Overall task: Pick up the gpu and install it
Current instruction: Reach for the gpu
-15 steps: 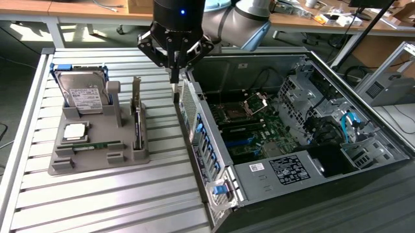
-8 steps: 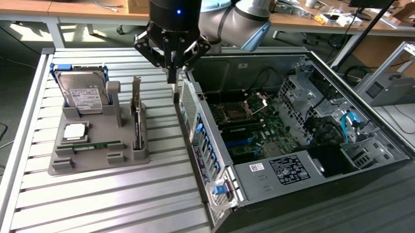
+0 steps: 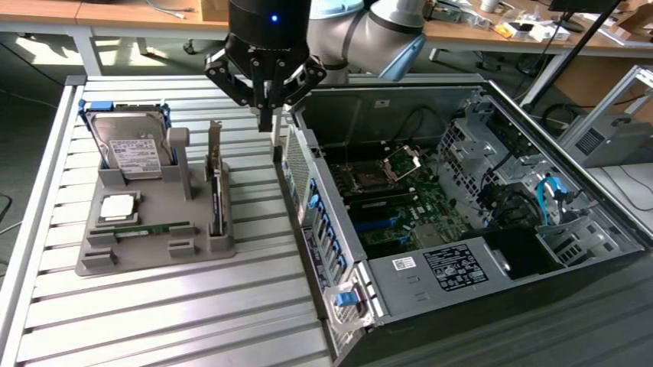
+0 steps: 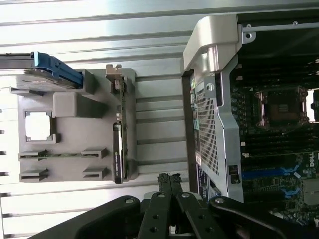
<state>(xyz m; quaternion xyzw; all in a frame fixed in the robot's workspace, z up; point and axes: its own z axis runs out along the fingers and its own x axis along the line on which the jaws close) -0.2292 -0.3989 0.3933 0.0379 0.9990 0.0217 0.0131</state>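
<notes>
Gpu [image 3: 216, 191] stands on its thin edge in a slot of the gray holder [image 3: 153, 256]. It is lower than the gripper [image 3: 268, 115], just to the exterior view's left of it, and not touching it. The gripper hangs from the arm [image 3: 378, 30] and points straight down, its two fingers pressed together with nothing between them. On its other side, close by, is the open computer case [image 3: 408, 284]. The case has a black label [image 3: 459, 267] and the hard drive [image 3: 128, 141] has a white label [image 3: 138, 157], but I cannot read the writing on either.
</notes>
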